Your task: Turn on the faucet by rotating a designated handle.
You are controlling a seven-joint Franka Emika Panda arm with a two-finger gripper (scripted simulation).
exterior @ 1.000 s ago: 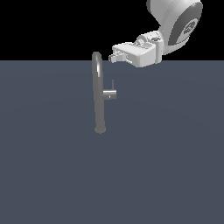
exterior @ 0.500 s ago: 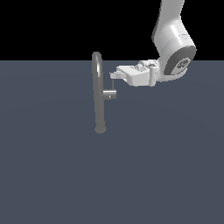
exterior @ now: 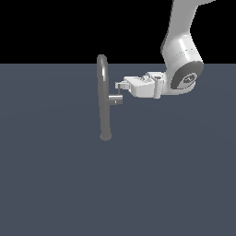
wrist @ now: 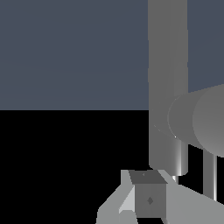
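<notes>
Faucet [exterior: 104, 99] upright mid-worktop [exterior: 55, 184]; hand [exterior: 120, 85] just above handle [exterior: 115, 99] stub on its exterior-view right, finger state unclear. Approach step; next likely push the pin lever round.

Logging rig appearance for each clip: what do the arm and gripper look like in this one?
The arm is a smooth, glossy white render with rounded links. Its wrist joint ends in a dark grey circular cap with a small light marking. The gripper is a boxy white-grey hand with short, pale grey blocky fingers. No cables or lettering are visible.
</notes>
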